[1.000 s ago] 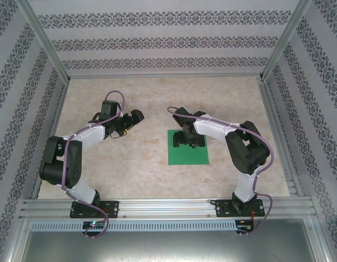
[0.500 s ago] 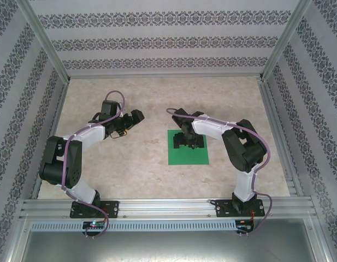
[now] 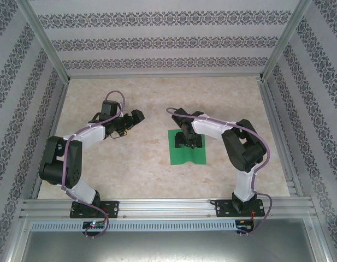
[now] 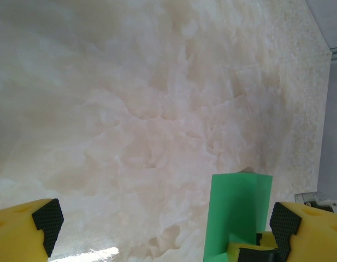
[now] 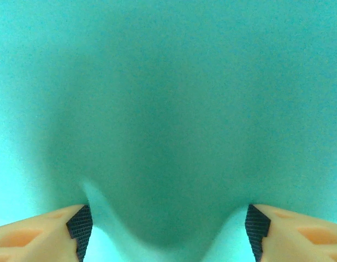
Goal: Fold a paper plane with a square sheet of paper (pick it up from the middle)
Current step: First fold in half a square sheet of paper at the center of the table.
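Surroundings: the table has a pale marbled top and is enclosed by patterned walls. An aluminium rail runs along the near edge and carries both arm bases. We see no other loose item on the tabletop, and nothing lies between either gripper and the paper.

Task item: the square sheet of paper lies right of table centre, in front of the right arm. From the left wrist camera the sheet appears low and to the right, near that camera's right-hand finger.

Right arm: the elbow is folded near the right side of the table, and the forearm reaches inward and left with the wrist pointing down. The right gripper sits on the far half of the sheet. In its own camera the green paper covers the background, and the right gripper has both pads down against it. The jaws are partly apart, with a clear gap between them. The paper rises in a soft hump inside that gap and is not clamped.

Left arm: the shoulder is folded back and the forearm angles toward table centre. A purple cable loops over the wrist. The left gripper is well apart from the sheet and above bare table. In its own camera the left gripper has its jaws spread wide with nothing between them.
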`<state>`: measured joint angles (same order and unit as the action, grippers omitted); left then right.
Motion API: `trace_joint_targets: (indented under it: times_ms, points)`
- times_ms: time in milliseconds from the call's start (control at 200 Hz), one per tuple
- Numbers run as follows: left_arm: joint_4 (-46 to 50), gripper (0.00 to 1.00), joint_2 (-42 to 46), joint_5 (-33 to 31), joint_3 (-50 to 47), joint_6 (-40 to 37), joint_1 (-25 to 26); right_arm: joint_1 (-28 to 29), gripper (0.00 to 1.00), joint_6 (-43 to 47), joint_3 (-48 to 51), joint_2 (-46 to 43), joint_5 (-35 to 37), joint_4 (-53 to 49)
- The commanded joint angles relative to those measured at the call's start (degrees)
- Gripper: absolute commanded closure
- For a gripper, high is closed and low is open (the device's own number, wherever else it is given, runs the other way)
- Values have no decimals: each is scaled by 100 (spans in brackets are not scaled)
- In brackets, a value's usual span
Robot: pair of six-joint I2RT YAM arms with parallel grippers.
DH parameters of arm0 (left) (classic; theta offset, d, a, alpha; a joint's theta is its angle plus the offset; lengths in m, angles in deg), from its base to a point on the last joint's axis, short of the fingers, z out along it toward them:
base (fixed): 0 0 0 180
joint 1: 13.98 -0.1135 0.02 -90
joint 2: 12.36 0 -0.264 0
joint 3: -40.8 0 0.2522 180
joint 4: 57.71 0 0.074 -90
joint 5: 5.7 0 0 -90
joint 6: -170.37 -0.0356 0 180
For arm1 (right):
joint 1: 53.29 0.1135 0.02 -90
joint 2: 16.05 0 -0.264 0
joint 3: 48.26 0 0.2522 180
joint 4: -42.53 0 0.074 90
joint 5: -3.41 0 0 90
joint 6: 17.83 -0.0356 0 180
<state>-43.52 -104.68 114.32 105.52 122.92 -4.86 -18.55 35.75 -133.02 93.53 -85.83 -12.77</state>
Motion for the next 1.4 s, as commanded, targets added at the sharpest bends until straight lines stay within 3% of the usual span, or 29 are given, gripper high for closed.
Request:
trace_joint_targets:
  times_ms: [0,125,235,445,684,969,1394]
  points:
    - [-63,0,4,210,-29,106,120,-4,33,-86,229,7,-291,296]
    - [-325,0,-48,549,-121,205,129,-4,46,-168,504,-375,-787,1060]
    - [-696,0,-106,890,-281,400,133,-74,53,-436,920,-824,-1668,2299]
    - [-1545,7,-208,1428,-635,915,148,-252,55,-1621,1612,-1153,-3368,5199]
    - [-2869,14,-475,2045,-1041,1803,208,-436,55,-2903,1919,-485,-4262,7334]
    - [-3832,39,-722,2231,-1213,2267,287,-547,55,-3207,2006,-152,-4503,7705]
    - [-4841,60,-1022,2276,-1316,2724,328,-631,55,-3509,2136,-22,-4575,8053]
